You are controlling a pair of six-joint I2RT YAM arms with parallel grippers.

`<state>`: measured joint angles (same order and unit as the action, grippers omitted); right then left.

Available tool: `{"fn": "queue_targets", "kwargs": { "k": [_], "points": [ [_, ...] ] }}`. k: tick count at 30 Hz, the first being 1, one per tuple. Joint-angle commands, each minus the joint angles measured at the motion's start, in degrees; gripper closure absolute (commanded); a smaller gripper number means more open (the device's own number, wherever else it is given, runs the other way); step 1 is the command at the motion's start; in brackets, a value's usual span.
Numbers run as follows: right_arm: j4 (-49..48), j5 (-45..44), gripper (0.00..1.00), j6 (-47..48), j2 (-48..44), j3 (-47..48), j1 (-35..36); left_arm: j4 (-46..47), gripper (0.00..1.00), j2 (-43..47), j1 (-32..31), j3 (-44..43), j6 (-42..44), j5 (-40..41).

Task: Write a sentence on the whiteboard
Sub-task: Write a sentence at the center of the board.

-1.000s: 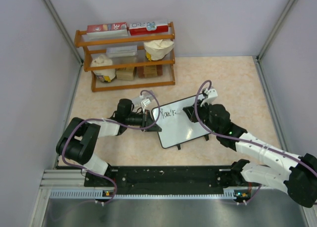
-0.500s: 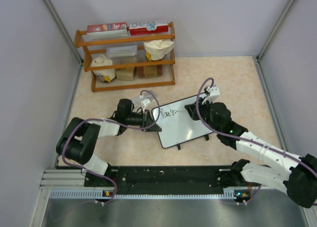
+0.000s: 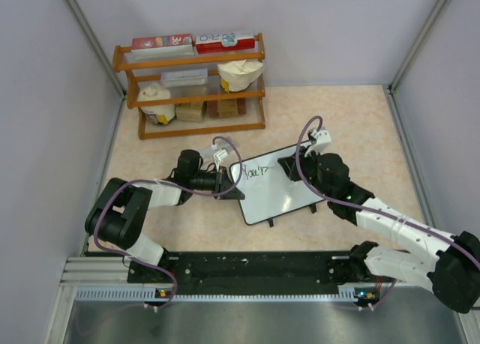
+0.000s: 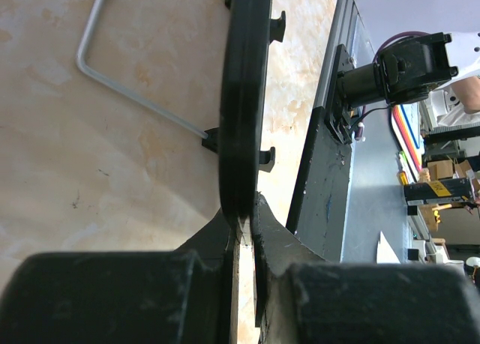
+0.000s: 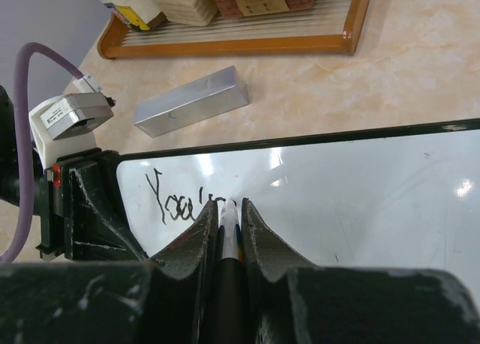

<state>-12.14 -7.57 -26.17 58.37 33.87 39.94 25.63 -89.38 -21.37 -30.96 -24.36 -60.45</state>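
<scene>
**A:** what's in the wooden rack [image 3: 120, 59] back left?

**B:** 2 flat red boxes [image 3: 163, 41] up top, a clear tub [image 3: 184, 77] and a white bag [image 3: 240, 73] on the middle shelf. Second bag [image 3: 156, 103] and brown packs [image 3: 190, 110] on the bottom.

**A:** and the arms?

**B:** left gripper [image 4: 241, 215] is pinched tight on the left edge of the whiteboard [image 3: 277, 194], mid-table [image 3: 352, 127]. Right gripper [image 3: 291, 166] is clamped on a marker [image 5: 227, 235], its tip at the end of the sentence [image 5: 184, 201], which reads roughly "You'r".
</scene>
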Motion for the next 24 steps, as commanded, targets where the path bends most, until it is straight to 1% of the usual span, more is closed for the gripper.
{"fn": "queue_targets", "kwargs": {
  "k": [1,24],
  "points": [
    [-0.7,1.0,1.00,0.8,1.0,1.1,-0.6,-0.6,1.00,0.0,-0.4,0.4,2.2,-0.8],
    [2.9,2.2,1.00,1.2,-1.3,-1.6,-0.7,-0.6,1.00,0.1,-0.4,0.4,2.3,-0.7]
  ]
}}
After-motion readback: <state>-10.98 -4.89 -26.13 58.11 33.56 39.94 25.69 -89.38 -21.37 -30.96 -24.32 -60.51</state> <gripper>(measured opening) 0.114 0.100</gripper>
